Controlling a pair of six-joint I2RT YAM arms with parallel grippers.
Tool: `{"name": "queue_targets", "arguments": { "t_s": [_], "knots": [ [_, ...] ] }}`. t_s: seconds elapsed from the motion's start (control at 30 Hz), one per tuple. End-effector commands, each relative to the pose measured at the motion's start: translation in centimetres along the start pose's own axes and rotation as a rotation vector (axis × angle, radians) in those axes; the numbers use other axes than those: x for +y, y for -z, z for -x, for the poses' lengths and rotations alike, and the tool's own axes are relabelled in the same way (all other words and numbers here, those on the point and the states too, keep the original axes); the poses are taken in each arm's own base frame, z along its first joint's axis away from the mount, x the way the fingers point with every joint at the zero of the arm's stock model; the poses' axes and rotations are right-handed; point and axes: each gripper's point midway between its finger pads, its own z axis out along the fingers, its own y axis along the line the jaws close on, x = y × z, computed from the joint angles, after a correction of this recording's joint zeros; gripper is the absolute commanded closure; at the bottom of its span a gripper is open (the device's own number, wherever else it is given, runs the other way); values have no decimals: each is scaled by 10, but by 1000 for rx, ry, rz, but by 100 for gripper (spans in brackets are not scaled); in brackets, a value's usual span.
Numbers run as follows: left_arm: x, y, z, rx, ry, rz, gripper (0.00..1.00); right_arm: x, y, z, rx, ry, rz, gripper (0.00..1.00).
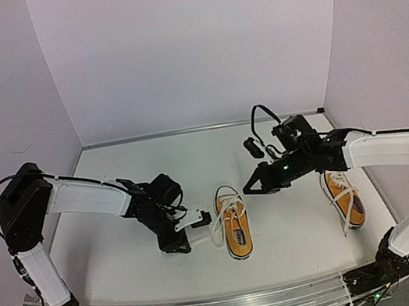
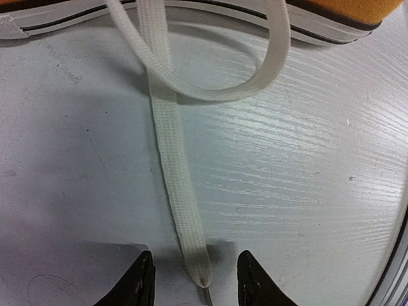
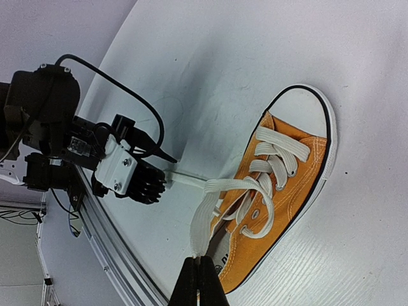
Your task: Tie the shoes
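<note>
Black-jointed and white-sleeved, your left arm [image 1: 85, 196] was stretched low across the left side of the pale surface [image 1: 112, 169]. The left jaws stood released, just beside the middle shoe [image 1: 236, 230]. In the left wrist view the two dark fingertips [image 2: 143, 284] sat apart. The lace tip [image 2: 201, 274] lay flat on the surface between them, touching neither. That flat white lace ran straight back towards the shoe's white sole [image 2: 331, 29], where a slack loop [image 2: 255, 76] of lace curled on the surface.

The middle shoe, an orange canvas sneaker, stood upright near the centre of the surface. Its white toe cap [image 3: 306, 105] pointed towards the far wall, and its laces were untied.

To its right, your right arm [image 1: 386, 149] was stretched in from the right side, with the right jaws clenched tight close to the middle shoe. In the right wrist view a lace strand [image 3: 201, 220] came from the eyelets and met the closed fingertips [image 3: 207, 290], where it looked pinched.

Further right, the second shoe [image 1: 345, 199] stood well apart from the first. It was partly hidden under that arm, toe also towards the far wall.
</note>
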Motion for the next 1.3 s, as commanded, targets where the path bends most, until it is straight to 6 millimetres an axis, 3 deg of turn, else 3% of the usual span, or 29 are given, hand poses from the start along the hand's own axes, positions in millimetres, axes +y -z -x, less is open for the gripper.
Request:
{"name": "queue_targets", "arguments": {
  "t_s": [0.0,0.27,0.37,0.47,0.6,0.77,0.9,1.1,1.27],
  "knots": [
    [0,7,15,45,-35,59,58,8,10,16,-49,26,5,100],
    [7,-13,-2,181,22,73,66,8,18,18,-74,21,-11,100],
    [8,-17,-10,216,41,80,79,6,23,19,-90,18,-23,100],
    [16,-15,-11,209,73,131,99,1,30,21,-115,5,-51,100],
    [29,-3,0,112,165,181,100,-13,46,26,-183,-32,-122,100],
    [69,32,7,-44,388,321,100,-37,79,32,-326,-133,-257,100],
    [96,67,4,-163,549,437,100,-64,120,29,-463,-234,-411,100],
    [112,110,-1,-272,691,581,100,-100,178,15,-649,-367,-619,100],
    [123,140,-15,-336,820,669,100,-118,211,-2,-733,-458,-740,100]
  ]
}}
